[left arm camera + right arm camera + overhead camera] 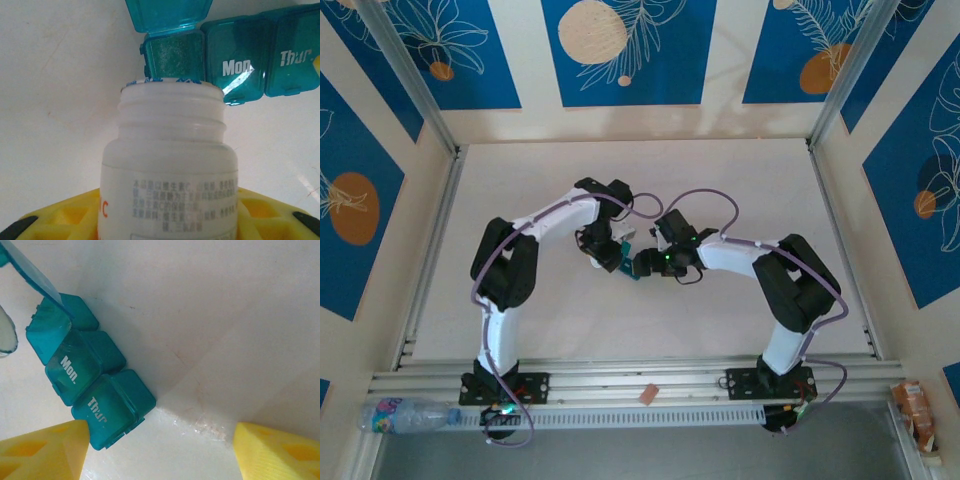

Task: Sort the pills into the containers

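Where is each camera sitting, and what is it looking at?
Top external: high above and behind the arm bases, looking down at the table; left arm and right arm show whole.
Left wrist: on the left arm's wrist, looking past the left gripper's fingers and the open white bottle they hold, toward the teal pill box.
Right wrist: on the right arm's wrist, looking down at the table between the right gripper's fingers, spread wide.
Shared: both wrist views see the teal pill box, end lid up.

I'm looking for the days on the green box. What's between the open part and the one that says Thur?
The closed Mon compartment sits between the open compartment and the Thur compartment, touching both, in the left wrist view.
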